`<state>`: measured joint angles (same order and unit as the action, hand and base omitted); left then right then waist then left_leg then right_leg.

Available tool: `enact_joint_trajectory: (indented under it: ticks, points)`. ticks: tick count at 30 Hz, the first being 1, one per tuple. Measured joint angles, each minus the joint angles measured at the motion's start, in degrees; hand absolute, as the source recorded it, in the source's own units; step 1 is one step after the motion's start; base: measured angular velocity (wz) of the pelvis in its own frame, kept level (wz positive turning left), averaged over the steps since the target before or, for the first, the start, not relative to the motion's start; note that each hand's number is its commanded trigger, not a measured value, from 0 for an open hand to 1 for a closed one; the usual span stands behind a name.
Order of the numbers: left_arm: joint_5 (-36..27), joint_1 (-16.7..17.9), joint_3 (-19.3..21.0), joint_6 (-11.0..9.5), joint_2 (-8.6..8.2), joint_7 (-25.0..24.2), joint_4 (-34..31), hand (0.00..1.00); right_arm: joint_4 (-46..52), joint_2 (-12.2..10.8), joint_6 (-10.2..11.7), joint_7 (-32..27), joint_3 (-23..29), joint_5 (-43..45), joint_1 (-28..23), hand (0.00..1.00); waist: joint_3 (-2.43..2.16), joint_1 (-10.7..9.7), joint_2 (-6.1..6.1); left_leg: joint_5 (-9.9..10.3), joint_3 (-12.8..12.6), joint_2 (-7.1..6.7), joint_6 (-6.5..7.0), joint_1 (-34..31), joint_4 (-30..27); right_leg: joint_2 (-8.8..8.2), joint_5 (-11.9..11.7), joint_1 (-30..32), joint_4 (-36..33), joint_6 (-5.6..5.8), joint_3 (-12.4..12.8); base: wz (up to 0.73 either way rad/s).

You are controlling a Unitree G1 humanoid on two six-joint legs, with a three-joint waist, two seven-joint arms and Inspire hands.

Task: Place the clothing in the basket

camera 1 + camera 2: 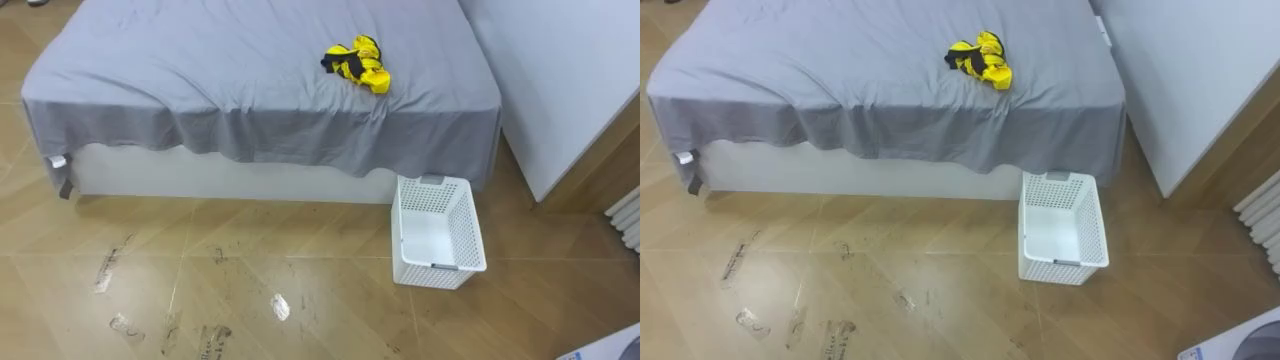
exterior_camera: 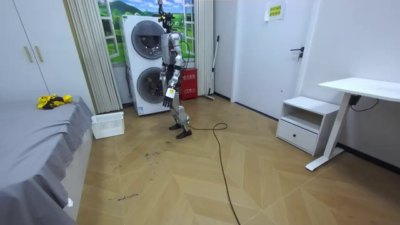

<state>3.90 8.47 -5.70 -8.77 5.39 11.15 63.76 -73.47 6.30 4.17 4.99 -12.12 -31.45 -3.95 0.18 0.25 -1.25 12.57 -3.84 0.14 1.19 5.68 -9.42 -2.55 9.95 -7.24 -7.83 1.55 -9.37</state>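
Yellow-and-black clothes (image 1: 357, 64) are lying on the grey bed (image 1: 200, 60); the white basket (image 1: 437, 232) is standing on the floor (image 1: 250, 230) at their 5 o'clock. One robot hand (image 2: 169, 94) is hanging, its grip too small to tell.

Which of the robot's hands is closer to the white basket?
Right, I think. The basket sits ahead of the robot, toward its right. The right hand hangs on that side. The left hand hangs on the other side, farther off.
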Motion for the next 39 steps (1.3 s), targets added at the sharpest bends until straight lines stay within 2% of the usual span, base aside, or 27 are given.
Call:
enact_joint_trajectory:
  ticks: [13,15,16,19,21,22,23,24,26,27,28,29,30,31,32,33,34,35,36,37,38,39]
  points:
    - [-2.37,0.26,0.97,0.09,-0.13,0.01,1.08,0.00,-0.06,-0.18,-0.06,-3.05,1.19,-1.58,-1.00,0.00,0.04,-0.13,0.10,0.00,0.25,-0.04,0.00,0.09,-0.05,-0.01,0.00,-0.28,0.01,0.00,-0.08,0.00]
    - [-3.67,0.27,0.96,0.09,-0.19,0.01,1.28,0.00,-0.06,-0.21,-0.06,-3.11,2.25,-2.27,-1.35,0.00,0.10,-0.17,0.14,0.00,0.20,-0.03,0.00,0.31,-0.03,-0.01,0.00,-0.43,0.01,0.00,-0.04,0.00]
    - [-4.46,0.31,0.98,0.09,-0.19,0.00,1.71,0.00,-0.06,-0.19,-0.06,-3.22,2.27,-2.22,-1.49,0.00,0.27,-0.13,0.31,0.00,0.09,0.01,0.00,0.65,0.08,0.01,0.00,-0.65,0.01,0.00,-0.02,-0.04]
    - [-5.64,0.26,2.17,0.10,-0.32,-0.08,2.41,0.00,-0.03,-0.24,-0.13,-2.94,2.54,-2.37,-1.72,0.00,0.49,-0.13,-0.01,0.11,-0.04,0.17,-0.13,0.89,-0.06,0.09,0.00,-0.84,-0.11,0.00,-0.02,-0.04]
    - [-8.00,0.84,2.42,0.22,-0.21,-0.09,2.44,0.00,-0.03,-0.29,-0.58,-2.64,2.53,-4.40,-1.71,0.00,0.33,-0.06,0.11,0.48,-0.10,0.42,-0.28,0.77,-0.76,0.29,0.00,-0.86,-0.26,0.00,-0.03,-0.04]
    - [-8.89,1.05,2.75,0.40,-0.20,-0.10,2.29,0.00,-0.07,-0.29,-0.76,-2.41,2.61,-5.29,-1.76,0.00,0.34,-0.08,0.20,1.45,-0.28,1.04,-0.47,0.14,-2.55,0.69,0.05,-0.70,-0.86,-0.08,-0.11,-0.12]
    - [-9.04,1.14,4.08,0.53,-0.22,-0.17,2.04,0.00,-0.11,-0.30,-1.28,-2.15,2.74,-5.15,-1.73,0.00,0.26,0.12,0.37,2.81,-0.82,1.73,-0.68,-0.86,-5.10,1.15,0.63,-0.07,-2.01,-0.89,-0.12,-0.17]
    - [-9.67,1.31,4.82,0.57,-0.22,-0.19,2.03,0.00,-0.12,-0.30,-1.51,-1.82,2.74,-5.09,-1.64,0.00,0.28,0.32,0.35,3.66,-0.89,2.36,-0.89,-1.61,-6.74,1.39,1.25,0.32,-2.60,-1.04,-0.14,-0.22]
    - [-13.58,1.37,5.69,1.55,0.33,-0.20,2.09,0.00,-0.02,-0.33,-1.78,-0.83,2.84,-6.07,-1.62,0.00,0.22,0.27,1.00,7.34,-1.28,4.48,-1.94,-5.09,-14.64,3.07,3.33,2.21,-5.79,-2.01,-0.05,-0.18]
    - [-14.69,1.41,5.74,1.87,0.54,-0.20,1.99,0.00,0.04,-0.43,-1.79,-0.68,2.83,-6.59,-1.70,0.00,0.27,0.25,0.85,7.48,-1.40,4.77,-2.17,-5.68,-16.46,3.20,4.00,2.55,-6.37,-2.24,0.09,-0.04]
    - [-17.31,1.41,6.24,2.45,0.67,-0.20,1.82,0.00,0.28,-0.39,-1.78,-0.54,3.38,-6.81,-2.30,0.00,0.19,-0.12,0.75,7.41,-2.38,5.41,-2.25,-7.17,-20.39,3.44,5.34,2.78,-7.40,-3.08,0.32,0.00]
    - [-19.57,1.94,6.65,2.55,0.62,-0.20,1.58,0.00,0.24,-0.33,-1.76,-0.48,4.38,-7.20,-2.67,0.00,0.21,-0.08,0.87,6.88,-3.69,6.35,-2.74,-9.22,-25.31,3.18,5.94,2.76,-8.13,-3.43,0.90,0.00]
    - [-20.32,2.23,6.66,2.46,0.57,-0.19,1.32,0.00,0.21,-0.30,-1.76,-0.54,4.50,-7.74,-2.80,0.00,0.52,-0.09,0.54,5.97,-3.85,6.67,-2.44,-11.06,-28.79,3.11,6.16,2.49,-8.31,-3.67,1.11,-0.04]
    - [-22.23,2.51,6.75,2.10,0.44,-0.20,0.46,0.00,0.16,-0.07,-1.77,-0.63,4.57,-9.01,-3.14,0.00,0.42,-0.10,0.42,5.17,-3.46,6.05,-2.01,-14.43,-32.07,2.49,6.70,1.69,-8.37,-3.85,1.74,0.04]
    - [-23.68,2.46,6.50,1.61,0.27,-0.30,0.30,0.00,0.14,0.48,-1.81,-0.71,4.71,-9.73,-3.55,0.00,0.37,-0.03,0.49,5.12,-3.57,3.79,-1.78,-17.36,-27.69,1.45,7.50,1.60,-8.39,-3.12,1.83,0.04]
    - [-24.56,2.49,6.29,1.34,0.19,-0.31,0.35,0.00,0.13,0.72,-1.92,-0.77,4.97,-9.80,-3.64,0.00,0.37,-0.02,0.48,4.55,-3.45,2.59,-1.83,-18.80,-24.20,0.70,7.76,1.59,-8.45,-2.88,1.85,-0.05]
    - [-26.02,3.08,5.95,1.23,0.20,-0.31,0.38,0.00,0.13,1.10,-2.42,-0.73,5.50,-10.08,-3.60,0.00,0.24,0.13,0.28,1.56,-3.43,0.57,-2.14,-21.53,-16.65,-0.30,8.28,1.63,-8.45,-2.44,2.32,-0.39]
    - [-26.94,4.44,6.05,1.23,0.19,-0.31,0.52,0.00,0.15,1.29,-2.67,-0.64,5.50,-10.04,-3.71,0.00,0.18,0.93,0.59,-3.16,-3.30,0.00,-2.14,-23.49,-10.43,-1.06,9.11,1.52,-8.83,-2.24,3.24,-0.58]
    - [-26.97,5.31,6.06,1.22,0.21,-0.29,0.53,0.00,0.18,1.28,-2.82,-0.58,5.50,-9.99,-3.84,0.00,0.14,1.30,0.65,-5.29,-2.89,0.10,-2.17,-23.90,-7.99,-1.42,9.49,1.29,-8.87,-1.98,3.75,-0.71]
    - [-26.96,6.64,6.11,1.27,0.17,-0.27,0.81,0.00,0.25,1.11,-3.02,-0.43,5.49,-9.88,-4.24,0.00,0.22,1.21,0.84,-9.06,-1.93,0.10,-2.36,-24.49,-5.59,-1.91,10.45,0.63,-8.82,-1.73,4.80,-0.43]
    - [-26.86,7.26,6.15,1.28,-0.09,-0.28,0.95,0.00,0.53,0.98,-3.08,-0.31,5.63,-10.00,-4.78,0.00,0.01,0.87,0.47,-12.32,-2.30,-0.89,-1.45,-25.00,-5.57,-3.09,11.54,-0.15,-8.78,-1.10,5.12,-0.18]
    - [-26.73,7.23,6.15,1.27,-0.32,-0.29,0.89,0.00,0.99,0.97,-3.01,-0.29,6.12,-10.03,-5.07,0.00,-0.02,0.58,0.13,-13.24,-2.56,-1.66,-0.67,-25.43,-5.86,-3.70,12.22,-0.24,-8.74,-0.54,5.43,0.16]
